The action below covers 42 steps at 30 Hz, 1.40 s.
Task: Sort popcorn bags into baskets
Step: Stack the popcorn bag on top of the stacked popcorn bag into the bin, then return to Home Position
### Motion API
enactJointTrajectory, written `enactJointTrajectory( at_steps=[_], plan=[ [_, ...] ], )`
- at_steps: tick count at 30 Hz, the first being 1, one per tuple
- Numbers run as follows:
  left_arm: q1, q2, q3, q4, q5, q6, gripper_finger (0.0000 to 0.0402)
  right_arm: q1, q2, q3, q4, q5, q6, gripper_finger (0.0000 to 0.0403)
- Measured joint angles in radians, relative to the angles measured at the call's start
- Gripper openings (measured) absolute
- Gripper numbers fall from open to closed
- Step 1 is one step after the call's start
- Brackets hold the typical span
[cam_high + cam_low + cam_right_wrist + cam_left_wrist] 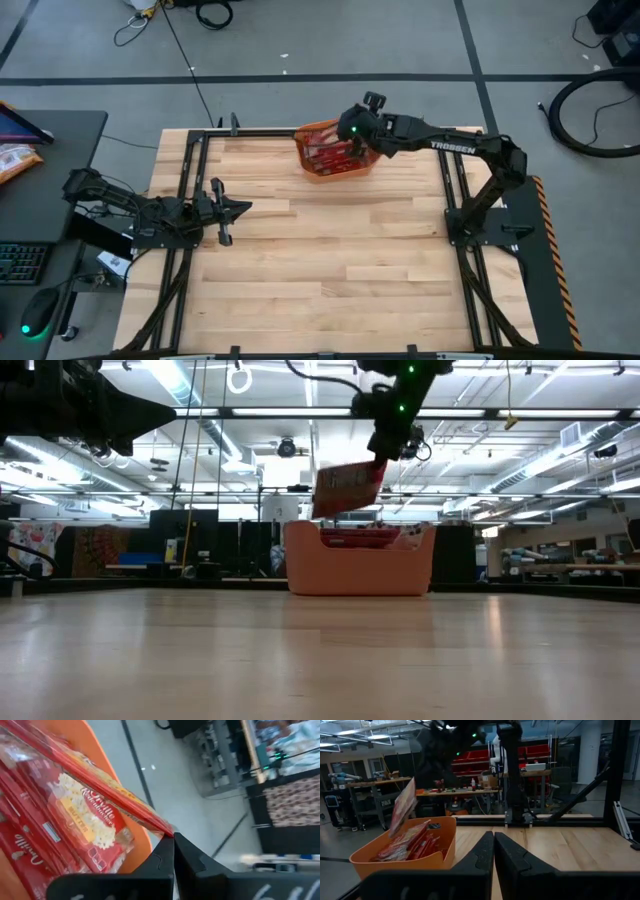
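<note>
An orange basket (335, 152) stands on the table's far middle, with several red popcorn bags (80, 827) lying in it. My right gripper (384, 454) hangs above the basket's rim, shut on one more red popcorn bag (348, 487). The left wrist view shows this bag (404, 806) tilted over the basket (405, 854). My left gripper (243, 208) waits shut at the table's left side, holding nothing. My right gripper pinches the popcorn bag by a corner of its upper edge (161, 828) between its two fingertips. The fingers come slanting down from the table's right. The bag hangs tilted below the fingers, lifted clear above the basket.
Bare wooden table spreads across the middle and near side (340, 270). A black metal frame (190, 150) runs along the table's edges. A desk with a keyboard and mouse (40, 310) stands off the left edge.
</note>
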Motion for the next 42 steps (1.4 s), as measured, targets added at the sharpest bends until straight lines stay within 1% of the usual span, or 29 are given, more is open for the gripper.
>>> enactJointTrajectory(
  at_steps=[3,6,9,11,14,18,22,25,27,30,32,35,39,42],
  plan=[
    [0.0,0.0,0.0,0.0,0.0,0.0,0.0018,-0.053,0.0,-0.03,0.02,-0.101,0.01,0.0003],
    [0.0,0.0,0.0,-0.001,0.0,0.0,0.0018,-0.096,0.0,-0.058,0.014,-0.189,0.054,0.0007],
    [0.0,0.0,0.0,-0.002,0.0,0.0,0.0018,-0.125,0.0,-0.09,0.011,-0.271,0.088,0.0024],
    [0.0,0.0,0.0,-0.002,0.0,0.0,0.0018,-0.135,0.0,-0.097,-0.009,-0.287,0.116,0.0043],
    [0.0,0.0,0.0,-0.002,0.0,0.0,0.0018,-0.139,0.0,-0.096,-0.031,-0.281,0.15,0.0074],
    [0.0,0.0,0.0,-0.002,0.0,0.0,0.0018,-0.125,-0.002,-0.068,-0.115,-0.273,0.213,0.0104],
    [0.0,0.0,0.0,-0.004,0.0,0.0,0.0018,-0.116,-0.002,-0.04,-0.219,-0.299,0.289,0.0113],
    [0.0,0.0,0.0,-0.006,0.0,-0.024,0.0018,-0.115,-0.003,-0.019,-0.331,-0.389,0.355,0.0112],
    [0.0,0.0,0.0,-0.007,0.0,-0.104,0.0018,-0.107,-0.005,-0.017,-0.395,-0.432,0.393,0.0109],
    [0.0,-0.001,0.001,-0.008,0.0,-0.239,0.0018,-0.084,-0.021,-0.02,-0.453,-0.438,0.422,0.0105],
    [-0.001,-0.002,0.011,-0.024,0.001,-0.237,0.0018,-0.077,-0.051,-0.053,-0.432,-0.443,0.438,0.0101],
    [-0.011,-0.008,0.015,-0.047,0.005,-0.222,0.0018,-0.07,-0.134,-0.153,-0.364,-0.463,0.467,0.0096],
    [-0.023,-0.025,0.015,-0.042,0.016,-0.221,0.0018,-0.05,-0.298,-0.378,-0.188,-0.493,0.513,0.0091],
    [-0.023,-0.034,0.015,-0.043,0.054,-0.202,0.0018,-0.03,-0.417,-0.535,-0.094,-0.535,0.574,0.0091]
  ],
)
